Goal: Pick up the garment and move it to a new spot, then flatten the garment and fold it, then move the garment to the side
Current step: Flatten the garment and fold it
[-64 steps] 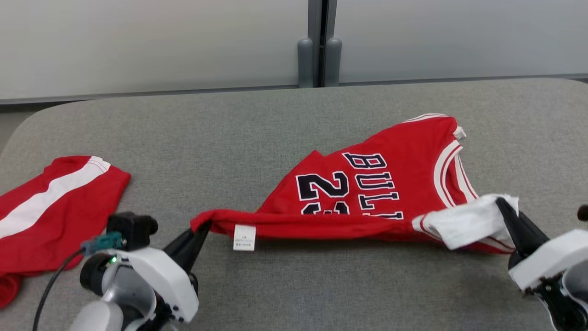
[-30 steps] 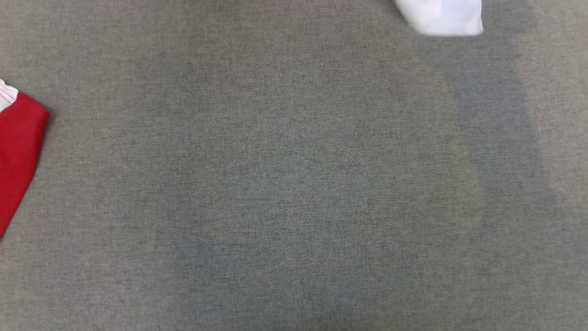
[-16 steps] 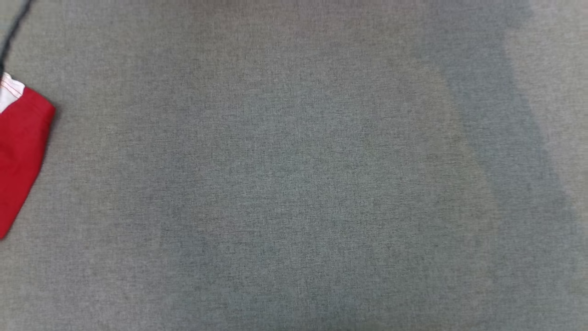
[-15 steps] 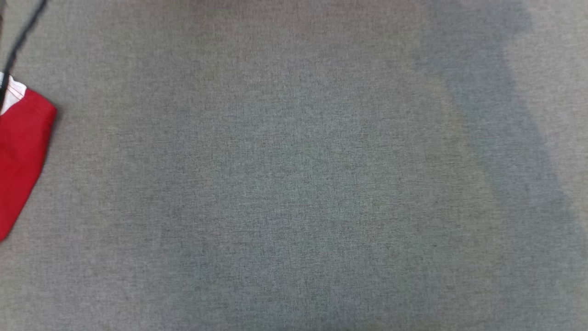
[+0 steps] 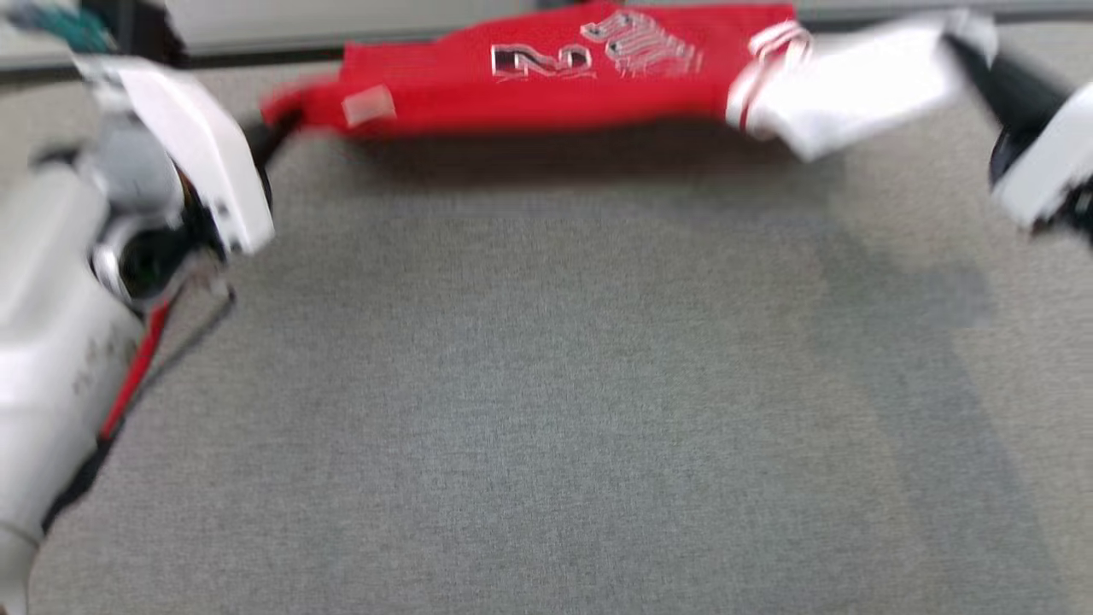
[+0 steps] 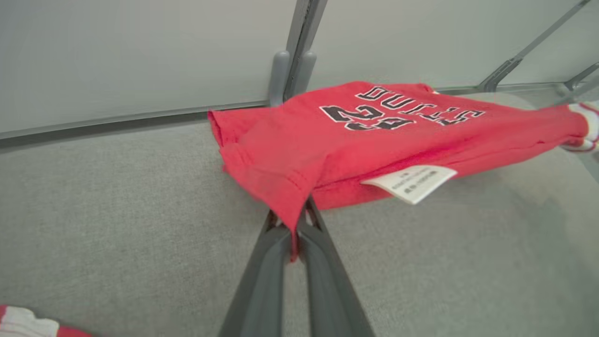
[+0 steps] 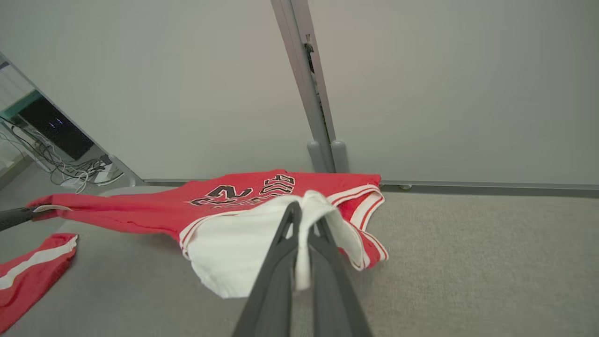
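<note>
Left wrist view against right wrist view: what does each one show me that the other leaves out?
Left wrist view: the left gripper up close, shut on the hem of the red jersey, with slanted metal braces behind. Right wrist view: the right gripper shut on the jersey's white fabric, plus tangled cables beyond the table. Shared: the jersey, the grey tabletop and the wall post.

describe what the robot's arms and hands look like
The left hand and right hand each have two long dark grey fingers, broad at the base and tapering to thin tips. Behind the left one sits a glossy white wrist shell. The left forearm is pale white, with a red cable alongside and a teal connector near the wrist.
</note>
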### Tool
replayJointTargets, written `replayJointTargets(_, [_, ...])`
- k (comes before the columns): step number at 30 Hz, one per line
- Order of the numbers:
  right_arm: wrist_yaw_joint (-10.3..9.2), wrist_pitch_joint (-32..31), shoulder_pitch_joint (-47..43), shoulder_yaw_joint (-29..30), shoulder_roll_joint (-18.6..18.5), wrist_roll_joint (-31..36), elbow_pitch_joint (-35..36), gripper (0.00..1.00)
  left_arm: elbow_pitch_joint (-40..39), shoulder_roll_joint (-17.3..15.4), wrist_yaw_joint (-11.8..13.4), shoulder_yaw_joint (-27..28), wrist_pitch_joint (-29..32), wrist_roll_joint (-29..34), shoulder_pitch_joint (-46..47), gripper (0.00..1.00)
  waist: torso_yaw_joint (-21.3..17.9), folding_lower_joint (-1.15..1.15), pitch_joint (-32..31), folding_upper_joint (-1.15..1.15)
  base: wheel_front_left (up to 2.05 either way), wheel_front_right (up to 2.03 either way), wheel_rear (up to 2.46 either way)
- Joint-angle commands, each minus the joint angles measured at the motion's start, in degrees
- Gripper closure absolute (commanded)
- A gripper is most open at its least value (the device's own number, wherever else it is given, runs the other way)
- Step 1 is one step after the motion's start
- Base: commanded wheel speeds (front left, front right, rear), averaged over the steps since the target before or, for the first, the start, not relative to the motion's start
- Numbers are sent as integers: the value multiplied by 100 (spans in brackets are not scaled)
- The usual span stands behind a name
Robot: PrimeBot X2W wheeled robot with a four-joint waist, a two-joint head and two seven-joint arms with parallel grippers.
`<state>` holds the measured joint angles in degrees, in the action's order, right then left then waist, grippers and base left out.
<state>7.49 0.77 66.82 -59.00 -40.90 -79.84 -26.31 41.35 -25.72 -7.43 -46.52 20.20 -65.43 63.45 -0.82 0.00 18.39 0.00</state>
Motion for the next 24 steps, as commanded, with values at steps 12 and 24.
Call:
replayJointTargets(12, [1, -1494, -1493, -948, -454, -819, 409, 100, -840, -601, -4, -658, 1300, -904, -1704, 100, -198, 0, -1391, 0, 0, 0, 0])
replayJointTargets(24, [1, -2539, -2628, -1320, -1410, -1204, 1543, 100, -2705, -1393, 274, -1217, 2315, -1299, -2971, 100, -204, 0, -1507, 0, 0, 0, 0])
